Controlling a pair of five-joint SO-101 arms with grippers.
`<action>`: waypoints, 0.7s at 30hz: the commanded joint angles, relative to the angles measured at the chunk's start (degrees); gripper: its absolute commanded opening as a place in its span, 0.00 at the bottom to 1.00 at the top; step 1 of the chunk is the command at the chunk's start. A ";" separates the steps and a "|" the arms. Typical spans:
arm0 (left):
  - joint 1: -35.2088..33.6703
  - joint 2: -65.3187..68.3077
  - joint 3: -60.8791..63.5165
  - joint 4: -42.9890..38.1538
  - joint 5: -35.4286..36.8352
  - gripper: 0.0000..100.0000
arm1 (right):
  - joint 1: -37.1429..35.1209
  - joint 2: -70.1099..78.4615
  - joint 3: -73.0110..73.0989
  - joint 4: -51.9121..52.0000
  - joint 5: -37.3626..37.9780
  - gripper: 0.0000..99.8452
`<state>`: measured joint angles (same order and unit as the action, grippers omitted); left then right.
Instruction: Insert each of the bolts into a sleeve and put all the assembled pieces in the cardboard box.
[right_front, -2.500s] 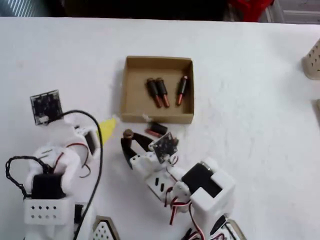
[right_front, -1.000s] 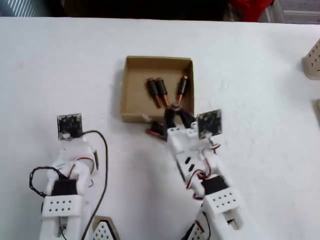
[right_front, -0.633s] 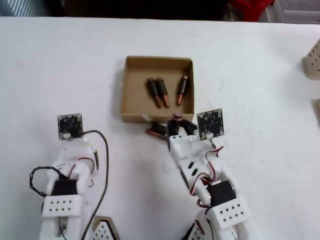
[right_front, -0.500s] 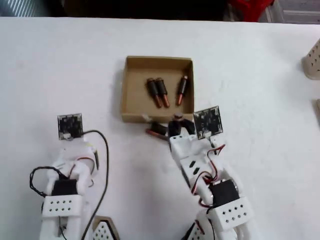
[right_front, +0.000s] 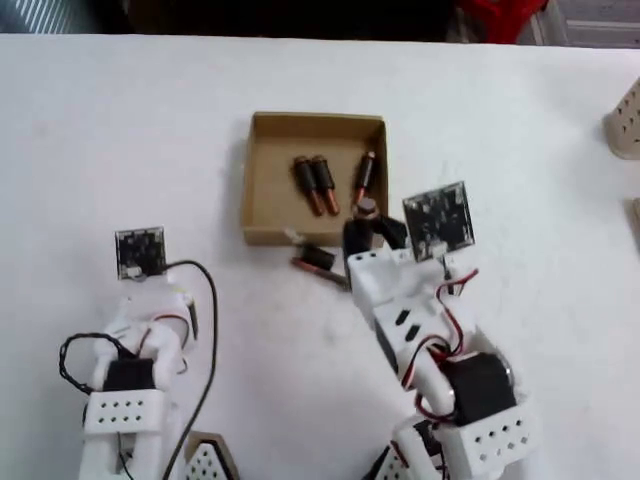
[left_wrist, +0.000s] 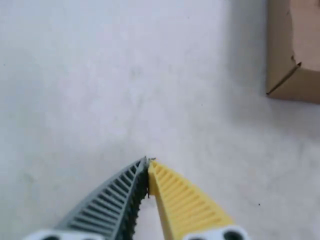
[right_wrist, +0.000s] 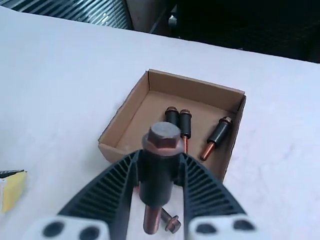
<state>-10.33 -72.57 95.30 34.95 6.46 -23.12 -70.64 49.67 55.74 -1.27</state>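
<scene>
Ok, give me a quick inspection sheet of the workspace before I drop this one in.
Surface: white table, no spills seen.
Job's things: cardboard box holds three assembled pieces; a fourth bolt-in-sleeve is in the right gripper; a loose sleeve lies on the table beside the box's near wall.
Clutter: nothing seen.
Grippers: right gripper shut on the bolt-in-sleeve, by the box's near right corner; left gripper shut, empty, over bare table.
Cables: black cable along the left arm, apart from the box.
Surroundings: beige pegged block at the table's right edge.
</scene>
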 joint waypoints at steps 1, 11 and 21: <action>0.40 -0.66 -0.35 -0.35 -0.53 0.02 | -0.31 9.27 -14.15 4.18 0.79 0.02; 0.40 -0.66 -0.35 -0.35 -0.53 0.02 | 1.01 35.21 -32.53 8.66 0.79 0.02; 0.40 -0.66 -0.35 -0.44 -0.53 0.02 | 4.26 55.87 -43.78 8.84 0.79 0.02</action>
<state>-10.33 -72.57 95.30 34.95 6.46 -19.87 -17.36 11.69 64.53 -1.10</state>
